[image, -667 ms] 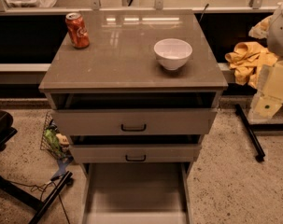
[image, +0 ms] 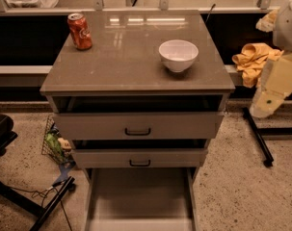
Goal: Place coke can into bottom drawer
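Observation:
The coke can (image: 80,31) stands upright at the back left corner of the cabinet top (image: 126,61). The bottom drawer (image: 140,201) is pulled out at the lower middle, and its grey floor is bare. A cream-coloured part of my arm (image: 276,81) shows at the right edge, beside the cabinet and far from the can. My gripper is in view and open.
A white bowl (image: 178,55) sits on the right of the cabinet top. The two upper drawers (image: 138,126) with black handles are slightly open. A yellow cloth (image: 251,61) lies at the right, a wire basket (image: 56,146) at the left, and black stand legs (image: 258,136) are on the floor.

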Robot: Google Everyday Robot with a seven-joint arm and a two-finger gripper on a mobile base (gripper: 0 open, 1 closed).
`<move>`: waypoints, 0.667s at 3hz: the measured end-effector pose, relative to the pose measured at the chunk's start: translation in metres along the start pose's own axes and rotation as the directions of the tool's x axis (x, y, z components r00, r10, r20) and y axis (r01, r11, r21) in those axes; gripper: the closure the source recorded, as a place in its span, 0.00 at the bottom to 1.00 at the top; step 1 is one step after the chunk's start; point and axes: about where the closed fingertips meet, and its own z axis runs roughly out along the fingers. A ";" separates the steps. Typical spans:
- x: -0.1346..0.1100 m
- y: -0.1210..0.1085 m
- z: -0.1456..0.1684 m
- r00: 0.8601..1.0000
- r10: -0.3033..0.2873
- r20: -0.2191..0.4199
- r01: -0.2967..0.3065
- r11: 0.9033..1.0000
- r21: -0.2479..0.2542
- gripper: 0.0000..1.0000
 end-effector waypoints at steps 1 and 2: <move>-0.036 -0.035 -0.002 0.991 0.057 0.120 -0.067 0.994 0.082 0.00; -0.060 -0.060 0.010 0.955 0.137 0.263 -0.168 0.981 0.100 0.00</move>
